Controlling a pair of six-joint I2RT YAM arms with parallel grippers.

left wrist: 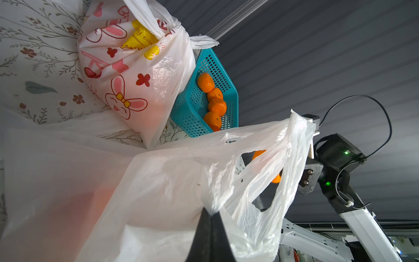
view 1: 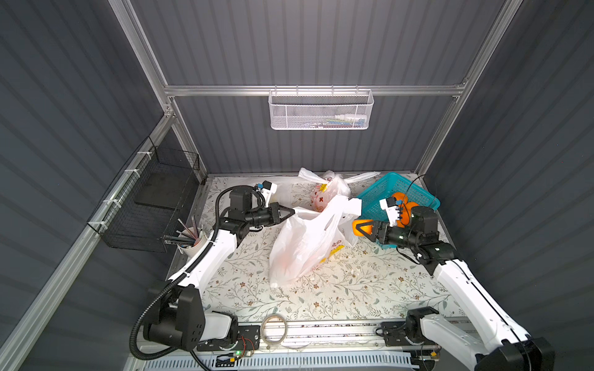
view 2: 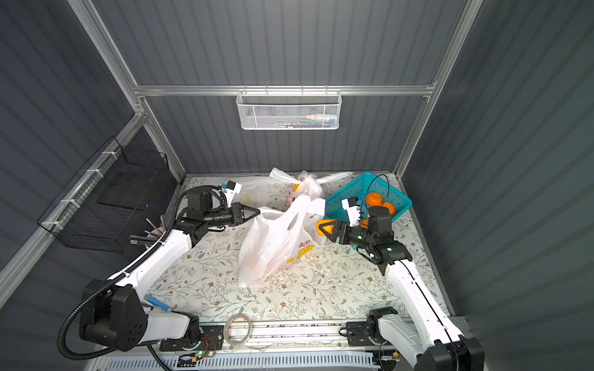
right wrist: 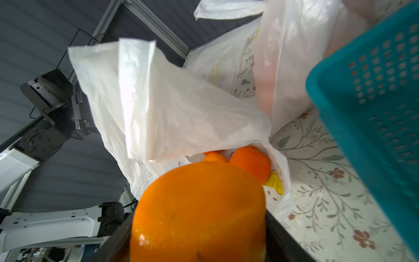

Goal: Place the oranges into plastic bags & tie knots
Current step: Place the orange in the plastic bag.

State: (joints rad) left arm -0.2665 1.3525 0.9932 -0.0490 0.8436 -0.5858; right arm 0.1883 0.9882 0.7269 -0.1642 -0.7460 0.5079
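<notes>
My left gripper (view 1: 291, 212) (left wrist: 210, 213) is shut on a pinch of the rim of an open plastic bag (view 1: 305, 247) (left wrist: 158, 181), holding its mouth up. At that mouth my right gripper (view 1: 358, 227) (right wrist: 199, 226) is shut on an orange (right wrist: 197, 211). More oranges (right wrist: 251, 161) lie inside the bag. Several oranges (view 1: 400, 197) (left wrist: 214, 102) sit in the teal basket (view 1: 385, 189) behind the right wrist. A second, filled bag (view 1: 328, 192) (left wrist: 136, 74) stands at the back, its top gathered into a knot (view 1: 334, 178) with the ends sticking out.
A cup of pens (view 1: 191, 237) stands by the left arm, with a black wire basket (view 1: 154, 199) on the left wall. A white mesh basket (view 1: 321, 109) hangs on the rear rail. A tape roll (view 1: 273, 327) lies at the front edge.
</notes>
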